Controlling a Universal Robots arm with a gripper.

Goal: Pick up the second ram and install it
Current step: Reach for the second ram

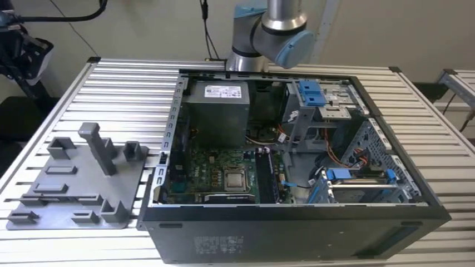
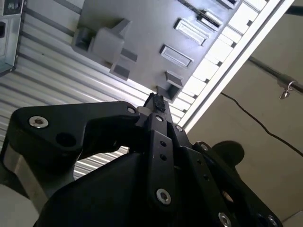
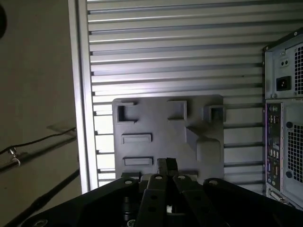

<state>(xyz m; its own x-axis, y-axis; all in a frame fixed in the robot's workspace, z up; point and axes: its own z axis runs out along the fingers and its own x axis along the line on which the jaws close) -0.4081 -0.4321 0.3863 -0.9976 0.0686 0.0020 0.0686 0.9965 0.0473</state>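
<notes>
The arm (image 1: 278, 33) is cut off above the exterior view. In both wrist views the black bolted fingers (image 2: 156, 101) (image 3: 164, 165) meet tip to tip, nothing between them, pointing at the grey moulded plate (image 3: 165, 127) on the ribbed metal desk (image 3: 165, 56). The ram (image 1: 265, 177) is hard to make out: a thin dark strip on edge in the holders of the grey plate.

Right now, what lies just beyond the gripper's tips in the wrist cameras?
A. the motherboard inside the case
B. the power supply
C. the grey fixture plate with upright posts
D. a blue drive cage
C: in the first wrist view the gripper points at the grey fixture plate, which lies on the slatted table, with the computer case off to one side.
</notes>
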